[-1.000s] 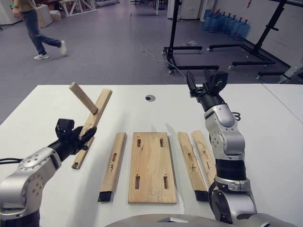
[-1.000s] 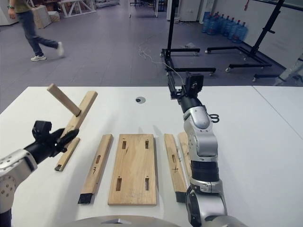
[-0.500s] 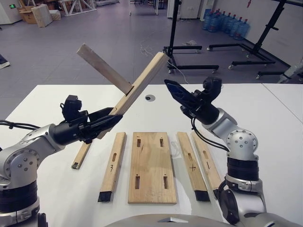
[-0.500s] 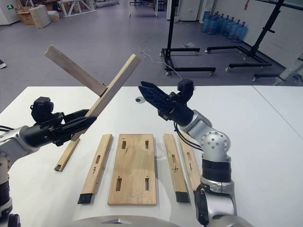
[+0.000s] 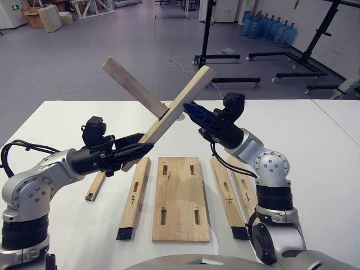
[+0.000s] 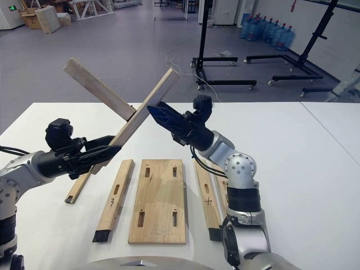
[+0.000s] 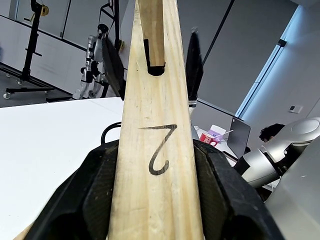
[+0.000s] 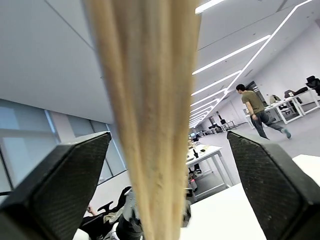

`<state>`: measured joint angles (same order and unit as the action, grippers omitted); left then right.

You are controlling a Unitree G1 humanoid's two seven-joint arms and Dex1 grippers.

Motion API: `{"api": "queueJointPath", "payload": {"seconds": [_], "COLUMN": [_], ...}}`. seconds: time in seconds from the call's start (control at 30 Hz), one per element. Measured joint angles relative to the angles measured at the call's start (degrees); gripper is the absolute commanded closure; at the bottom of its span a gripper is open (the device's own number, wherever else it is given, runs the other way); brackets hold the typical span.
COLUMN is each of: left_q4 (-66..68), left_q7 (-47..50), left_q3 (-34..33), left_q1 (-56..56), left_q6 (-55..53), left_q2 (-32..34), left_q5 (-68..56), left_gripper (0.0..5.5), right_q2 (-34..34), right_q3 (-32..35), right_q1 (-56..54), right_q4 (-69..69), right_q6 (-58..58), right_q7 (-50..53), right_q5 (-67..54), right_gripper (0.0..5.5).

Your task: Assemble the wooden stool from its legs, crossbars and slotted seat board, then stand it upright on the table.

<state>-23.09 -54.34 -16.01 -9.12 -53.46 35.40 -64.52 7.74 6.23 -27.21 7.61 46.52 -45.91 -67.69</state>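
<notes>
One leg (image 5: 179, 101) is tilted up over the table (image 5: 315, 157), crossbar (image 5: 133, 84) stuck in its slot. The left gripper (image 5: 143, 147) pinches it near its lower end, and the right gripper (image 5: 191, 108) sits spread wide around the upper part. Flat below, the seat board (image 5: 180, 197) lies between three loose legs (image 5: 134, 197).

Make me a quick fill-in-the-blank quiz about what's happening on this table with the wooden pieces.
The left hand holds up a leg with a crossbar through it; the right hand around it is ___.
The seat board has ___ slots.
___ more legs lie flat on the table.
Missing words: open, four, three.
</notes>
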Motion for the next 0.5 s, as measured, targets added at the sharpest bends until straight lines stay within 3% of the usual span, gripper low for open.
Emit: {"api": "queueJointPath", "payload": {"seconds": [0.07, 0.5], "left_q4": [0.0, -1.7], "left_q7": [-0.2, -2.1], "left_q3": [0.5, 2.5], "left_q1": [0.2, 1.7], "left_q6": [0.3, 3.5], "left_q2": [0.0, 0.1], "left_q5": [0.1, 0.6], "left_gripper": [3.47, 3.47], "right_q2": [0.0, -1.0], "right_q3": [-0.1, 1.1], "right_q1": [-0.4, -1.2], "right_q4": [0.0, 0.4], "right_q6": [0.3, 1.6], "right_q7": [0.1, 0.2], "right_q5": [0.0, -5.2], "right_gripper": [1.21, 3.33]}}
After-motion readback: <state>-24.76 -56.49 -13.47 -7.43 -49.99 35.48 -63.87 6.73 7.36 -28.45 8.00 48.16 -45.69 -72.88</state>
